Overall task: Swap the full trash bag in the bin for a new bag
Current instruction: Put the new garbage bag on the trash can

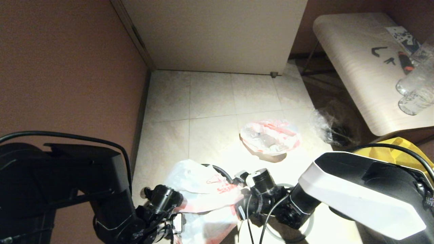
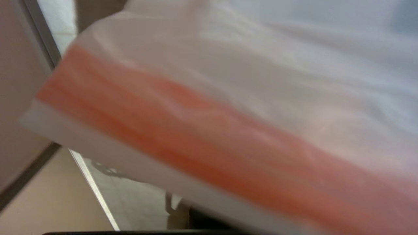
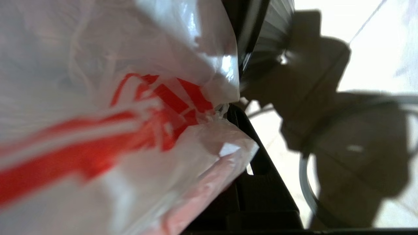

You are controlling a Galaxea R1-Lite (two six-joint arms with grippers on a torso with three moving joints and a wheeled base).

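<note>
While you watch the near floor, the new bag (image 1: 203, 196) stretches between your left gripper (image 1: 169, 220) and right gripper (image 1: 242, 206), over the bin (image 1: 220, 173). A dark right finger (image 3: 258, 169) lies against its crumpled corner; both grippers' fingers are clenched. Farther off, the full trash bag (image 1: 270, 136) lies on the floor tiles (image 1: 210, 98), well apart
</note>
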